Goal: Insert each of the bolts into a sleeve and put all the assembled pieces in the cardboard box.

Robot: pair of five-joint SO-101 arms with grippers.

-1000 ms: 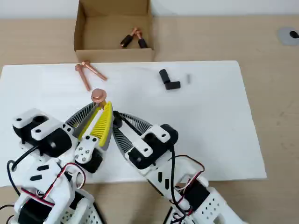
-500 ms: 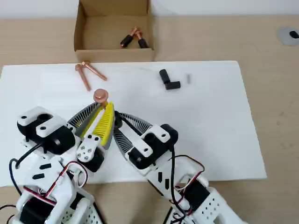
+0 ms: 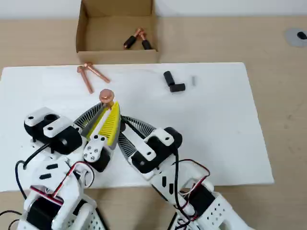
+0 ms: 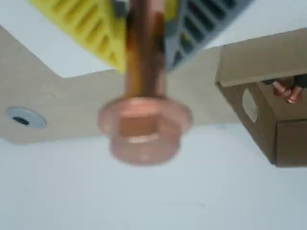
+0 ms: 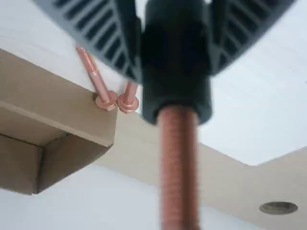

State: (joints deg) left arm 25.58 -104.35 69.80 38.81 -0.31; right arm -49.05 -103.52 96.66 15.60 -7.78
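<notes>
Fingers (image 3: 109, 125) on left gripper (image 3: 108, 107) pinched tight on a copper bolt (image 3: 106, 96), right gripper (image 3: 120, 122) clamped round a black sleeve (image 5: 175, 72).
Holds both over the near-left part of the white sheet (image 3: 216, 134), bolt shank sitting in the sleeve's mouth. Got two loose bolts (image 3: 90, 74) just on the near side of the cardboard box (image 3: 82, 33) at far left, two spare sleeves (image 3: 173, 81) off to their right, two assembled pieces (image 3: 136, 39) inside the box.

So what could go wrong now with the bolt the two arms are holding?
The bolt looks only partly inside the sleeve, so it might slip out if the left gripper lets go early. The right gripper sits very close, so the two could bump.
</notes>
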